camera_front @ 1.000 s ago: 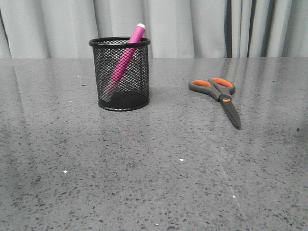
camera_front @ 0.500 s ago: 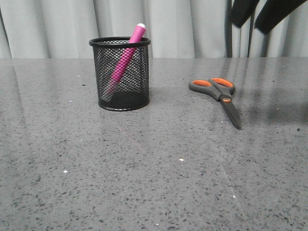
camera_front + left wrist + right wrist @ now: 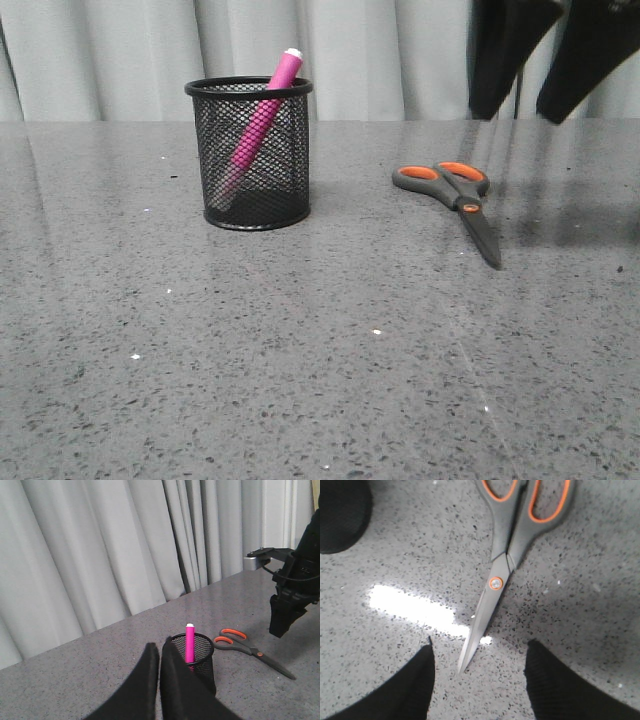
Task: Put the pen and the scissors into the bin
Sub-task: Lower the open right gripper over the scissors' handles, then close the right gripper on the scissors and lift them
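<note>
In the front view, the bin (image 3: pixel 249 155) stands at the upper left of the frame on the grey speckled table (image 3: pixel 300 350). The pen (image 3: pixel 262 118) leans inside it, cap end poking above the rim. The scissors (image 3: pixel 456 200) lie flat to the right of centre, well apart from the bin, handles toward the curtain (image 3: pixel 380 50) and blades pointing toward the camera.

My right end effector (image 3: pixel 530 105) hangs at the upper right of that view, above the scissors. Its two dark fingers are spread apart with nothing between them. Only my right wrist view shows how it lines up: the blade tip of the scissors (image 3: pixel 495 580) sits between my fingertips (image 3: pixel 555 690), clear of both, and the blades are closed.

Only my left wrist view shows my left end effector (image 3: pixel 159 652). Its fingers are pressed together and hold nothing, at the lower middle of the frame, just short of the bin (image 3: pixel 195 657).

Half a second ago my right end effector sat higher, at the top edge of the front view; now it reaches further down. A second ago it was out of view. The bin, pen and scissors have not moved.
</note>
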`<state>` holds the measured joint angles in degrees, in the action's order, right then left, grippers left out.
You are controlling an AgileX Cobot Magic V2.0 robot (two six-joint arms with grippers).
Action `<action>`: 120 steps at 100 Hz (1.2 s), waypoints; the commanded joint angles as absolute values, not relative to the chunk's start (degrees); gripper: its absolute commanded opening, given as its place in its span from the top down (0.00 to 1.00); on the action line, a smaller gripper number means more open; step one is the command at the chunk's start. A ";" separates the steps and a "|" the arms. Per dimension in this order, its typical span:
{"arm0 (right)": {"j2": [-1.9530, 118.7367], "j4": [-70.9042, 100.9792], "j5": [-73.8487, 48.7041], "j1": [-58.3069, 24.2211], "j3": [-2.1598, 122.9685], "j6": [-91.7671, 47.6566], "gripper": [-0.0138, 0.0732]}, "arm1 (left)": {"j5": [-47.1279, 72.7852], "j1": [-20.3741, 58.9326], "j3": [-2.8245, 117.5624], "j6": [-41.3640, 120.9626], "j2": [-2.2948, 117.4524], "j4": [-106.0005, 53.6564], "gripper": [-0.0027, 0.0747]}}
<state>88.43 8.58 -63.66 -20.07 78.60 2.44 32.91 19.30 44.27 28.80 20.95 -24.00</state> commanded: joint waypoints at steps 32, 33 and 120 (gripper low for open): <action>93.11 9.19 -62.43 -20.29 80.38 3.80 0.43 | 30.37 19.14 45.66 28.39 21.45 -27.47 0.99; 93.20 9.19 -62.41 -20.29 80.38 3.93 0.43 | 30.37 19.14 45.66 28.39 21.45 -27.47 0.99; 99.59 3.68 -49.37 -20.29 80.38 10.86 0.43 | 33.13 19.14 45.66 28.39 21.45 -29.56 0.99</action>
<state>101.33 4.11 -52.37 -20.18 78.84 10.42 36.49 19.30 44.27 28.80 20.95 -27.87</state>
